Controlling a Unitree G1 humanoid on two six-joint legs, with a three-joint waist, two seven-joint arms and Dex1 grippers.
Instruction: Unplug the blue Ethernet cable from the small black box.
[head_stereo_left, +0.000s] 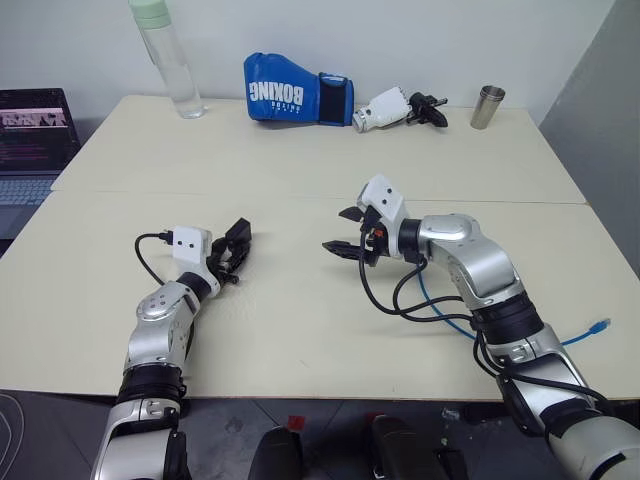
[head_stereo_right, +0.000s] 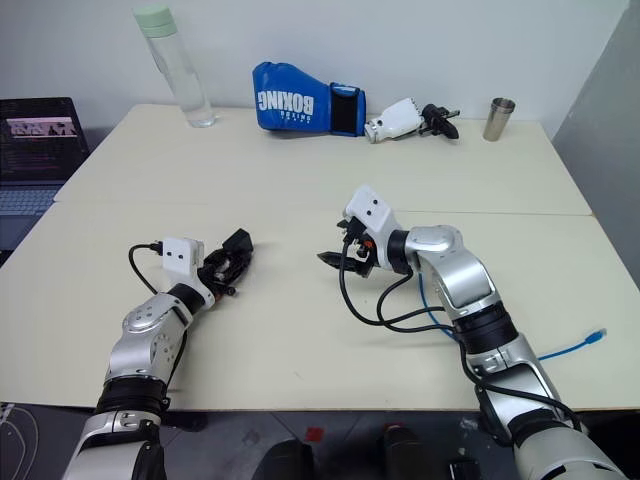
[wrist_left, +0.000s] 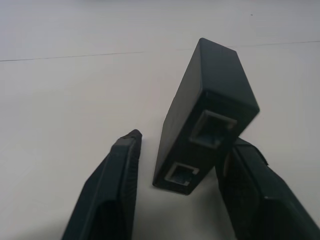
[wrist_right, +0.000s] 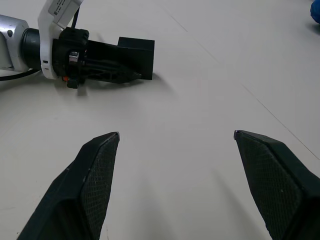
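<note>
A pale cream table (head_stereo_left: 300, 330), made of two tops meeting along a seam, is standing against a white wall and is carrying most of the items in the scene. At its far edge a blue boxing glove (head_stereo_left: 296, 100) is lying on its side, with a tall clear bottle (head_stereo_left: 172, 62) capped in pale green standing to its left, a spare white-and-black gripper unit (head_stereo_left: 400, 108) lying just to its right, and a small metal cup (head_stereo_left: 488, 107) standing further right near the corner. An open laptop (head_stereo_left: 32, 140) is sitting off the table's left edge. On the near half, the left gripper (head_stereo_left: 234, 256) is lying low over the tabletop with its two black fingers (wrist_left: 116, 190) standing apart, one on each side of the small black box (wrist_left: 205, 115); the box is tilting on edge between them, leaning against one finger, a gap showing at the other, and it is presenting two empty ports in its end face. The right gripper (head_stereo_left: 345, 232) is hovering above the middle of the table, well apart from the box, pointing toward the left arm with its fingers spread wide and empty. The blue Ethernet cable (head_stereo_left: 455, 318) is lying on the table under the right forearm, running toward the near right edge, where its pale plug (head_stereo_left: 600, 326) is resting free.
</note>
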